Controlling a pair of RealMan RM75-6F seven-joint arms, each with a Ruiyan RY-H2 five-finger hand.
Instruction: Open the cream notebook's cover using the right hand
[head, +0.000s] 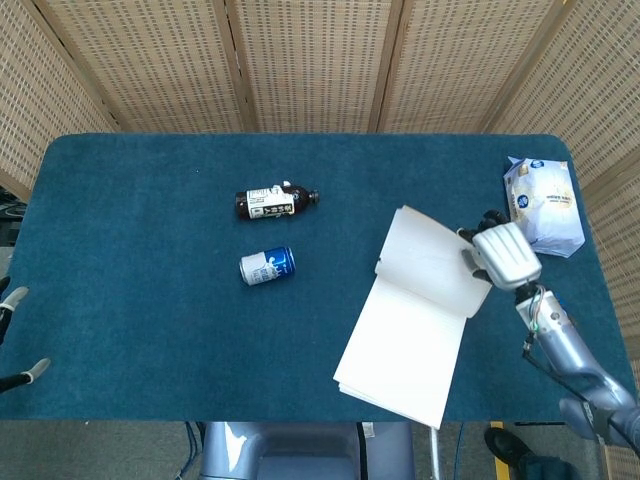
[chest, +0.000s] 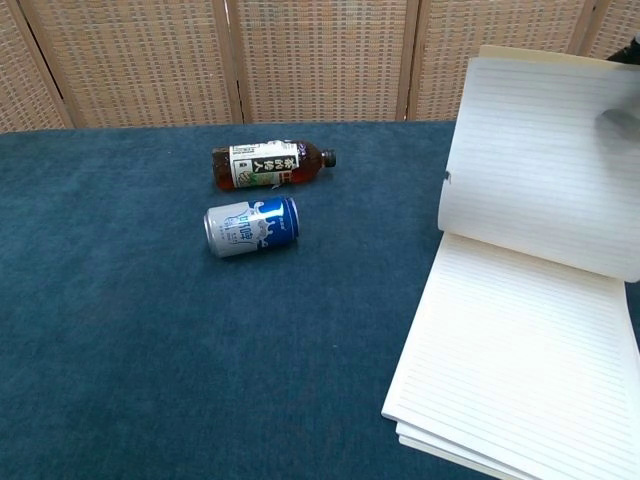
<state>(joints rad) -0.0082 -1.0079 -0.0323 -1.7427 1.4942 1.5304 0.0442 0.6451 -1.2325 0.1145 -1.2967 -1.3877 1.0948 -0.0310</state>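
Right now our right hand (head: 503, 255) holds the cover (head: 432, 262) of the cream notebook (head: 405, 345) by its far right edge, raised steeply, while the lined pages lie flat on the blue table (head: 130, 300) toward the near right. In the chest view the cover stands nearly upright with its lined inner side facing us, and the hand is mostly cut off at the frame edge, so we cannot tell exactly how our fingers sit on it. We judge the opening well along but not finished, since the cover is not yet laid flat. If our grip slips at this angle, the cover could fall shut over the pages. Pulling too hard could drag the whole notebook, and a swing further right could knock the white bag (head: 545, 205) just beyond our hand. The can (head: 267, 266) and the brown bottle (head: 275, 201) lie well apart to the left. Our left hand (head: 10, 340) barely shows at the left edge, and we cannot tell how it lies.
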